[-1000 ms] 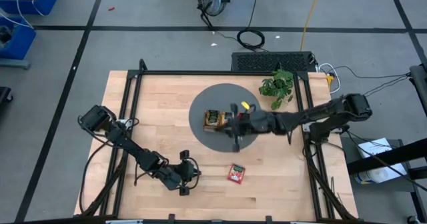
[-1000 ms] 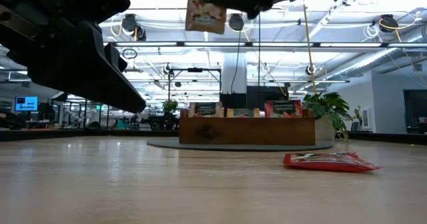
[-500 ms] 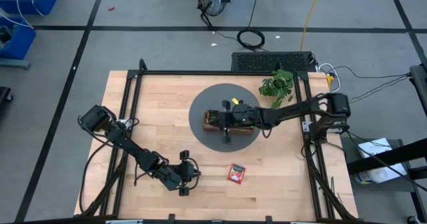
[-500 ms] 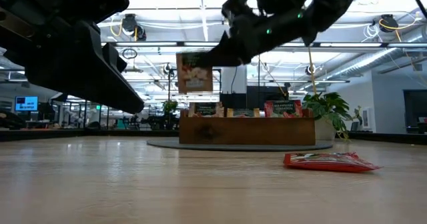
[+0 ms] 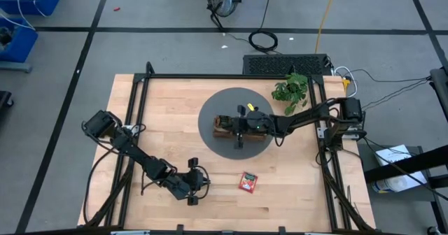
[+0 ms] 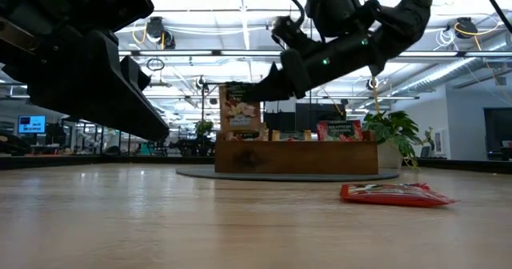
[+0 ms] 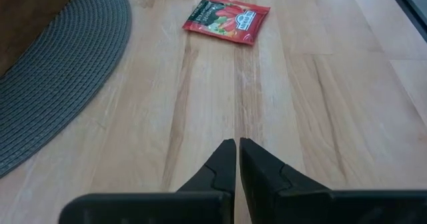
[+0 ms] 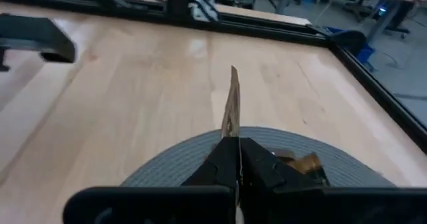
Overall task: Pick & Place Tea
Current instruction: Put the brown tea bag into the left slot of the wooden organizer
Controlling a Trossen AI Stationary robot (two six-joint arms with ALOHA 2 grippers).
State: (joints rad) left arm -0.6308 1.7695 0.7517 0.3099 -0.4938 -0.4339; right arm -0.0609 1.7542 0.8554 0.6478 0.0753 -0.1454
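My right gripper (image 6: 254,90) reaches in from the table's right and is shut on a cream tea sachet (image 6: 240,110) with a dark top. It holds the sachet over the left end of the brown wooden tray (image 6: 296,158). The tray stands on the round grey mat (image 5: 210,140) and has more sachets (image 6: 339,130) standing in it. In the right wrist view the held sachet (image 8: 231,104) shows edge-on. A red tea sachet (image 5: 248,182) lies flat on the wood near the front. My left gripper (image 7: 237,151) is shut and touches nothing, low over the table, left of the red sachet (image 7: 227,17). My right gripper pinches the cream sachet's upper edge (image 6: 245,91) between its two fingers. The fingers (image 6: 276,77) slant down at it from the table's right. The sachet hangs upright below them, its lower edge close over the tray's left end; whether it touches the tray I cannot tell.
A small potted plant (image 5: 290,91) stands at the back right beside the mat. A black metal frame (image 5: 224,76) runs along the table's edges. Bare wood lies between the mat and the front edge around the red sachet.
My right gripper has come down and drawn in over the tray's left end, staying shut on the cream sachet. The sachet, high above the tray a second ago, now hangs upright just above it.
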